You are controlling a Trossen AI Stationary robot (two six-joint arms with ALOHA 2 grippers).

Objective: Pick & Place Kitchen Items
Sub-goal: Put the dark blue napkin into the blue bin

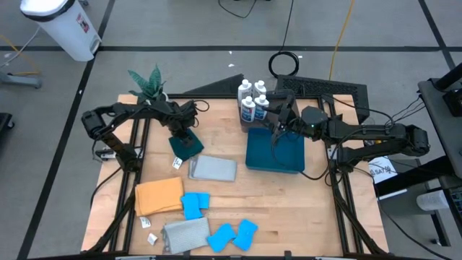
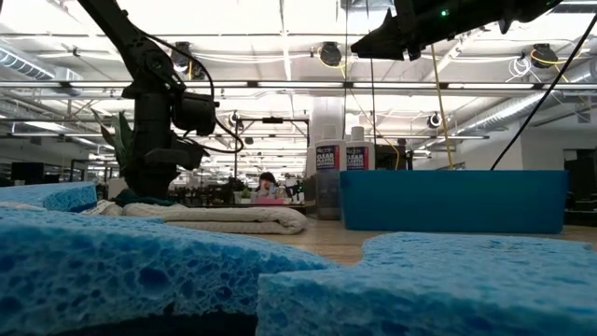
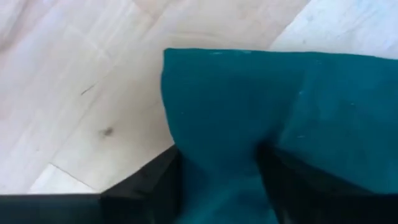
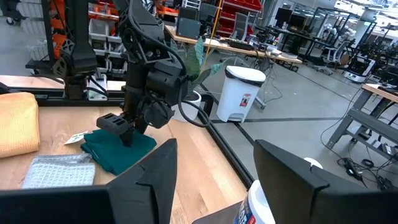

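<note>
while the left end effector [image 1: 185,142] pinches the dark green cloth [image 1: 189,146] near the desk's [image 1: 289,195] far left, soft and light, it'll sag; the right end effector [image 1: 278,133] hangs part-open, empty.

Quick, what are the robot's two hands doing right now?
Left gripper: closing on the dark green cloth.
Right gripper: open, empty, above the blue bin.
</note>
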